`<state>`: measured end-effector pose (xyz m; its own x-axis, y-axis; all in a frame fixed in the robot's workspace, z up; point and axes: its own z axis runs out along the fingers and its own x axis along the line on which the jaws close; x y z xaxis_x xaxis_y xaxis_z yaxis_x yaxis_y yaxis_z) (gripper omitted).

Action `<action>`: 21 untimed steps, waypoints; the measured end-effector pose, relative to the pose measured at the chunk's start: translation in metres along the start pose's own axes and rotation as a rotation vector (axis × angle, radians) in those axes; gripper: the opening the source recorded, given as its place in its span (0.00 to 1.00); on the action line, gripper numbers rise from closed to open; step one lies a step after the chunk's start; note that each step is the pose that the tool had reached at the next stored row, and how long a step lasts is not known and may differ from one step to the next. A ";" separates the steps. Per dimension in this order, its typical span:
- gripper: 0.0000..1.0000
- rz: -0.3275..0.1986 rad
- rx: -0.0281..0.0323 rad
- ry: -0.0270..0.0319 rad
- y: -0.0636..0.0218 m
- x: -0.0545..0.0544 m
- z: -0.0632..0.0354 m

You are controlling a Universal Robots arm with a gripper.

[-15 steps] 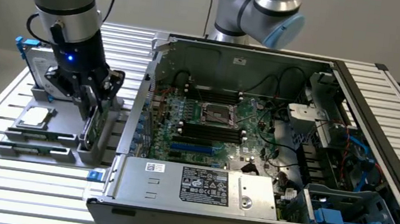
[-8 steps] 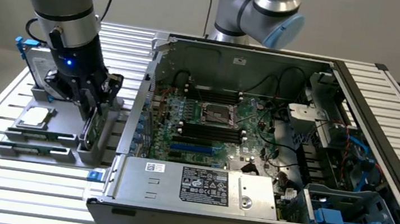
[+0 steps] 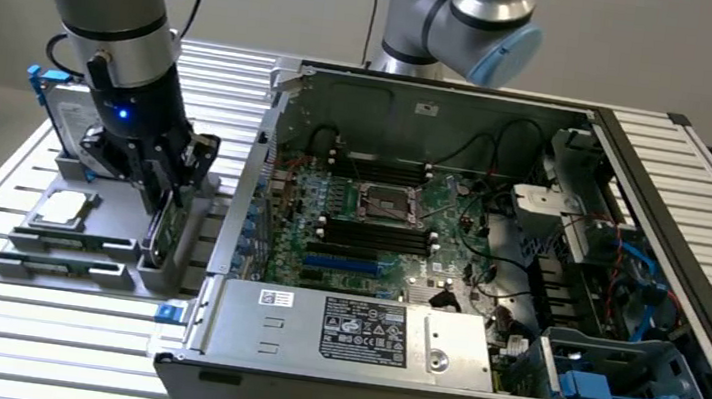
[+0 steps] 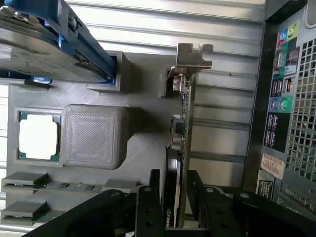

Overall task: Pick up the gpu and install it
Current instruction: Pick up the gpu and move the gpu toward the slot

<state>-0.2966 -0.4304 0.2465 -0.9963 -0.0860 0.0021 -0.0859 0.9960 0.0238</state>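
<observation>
The gpu (image 4: 183, 123) stands on edge in a slot of the grey holder (image 4: 94, 136), its silver bracket at the end far from my fingers, green board on one side and black shroud on the other. My gripper (image 4: 174, 186) straddles the card's near end, with a black finger on each side, not yet closed on it. In the exterior view the gripper (image 3: 166, 200) reaches down onto the gpu (image 3: 165, 226), which sits in the holder (image 3: 96, 250) at the exterior view's left of the open computer case (image 3: 459, 241).
The holder also carries a CPU chip (image 4: 38, 137), memory sticks (image 4: 24, 180) and a silver hard drive with blue frame (image 4: 44, 44). The case's rear port panel (image 4: 286, 98) lies close beside the card. A second arm (image 3: 464, 21) stands behind the case.
</observation>
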 end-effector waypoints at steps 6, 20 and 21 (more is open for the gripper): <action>0.36 0.011 0.0001 -0.0003 0.0000 0.000 0.0011; 0.26 0.013 0.0000 -0.0005 0.0000 0.000 0.0013; 0.26 0.013 0.0000 -0.0005 0.0000 0.000 0.0013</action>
<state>-0.2966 -0.4303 0.2452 -0.9973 -0.0729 0.0019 -0.0729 0.9971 0.0237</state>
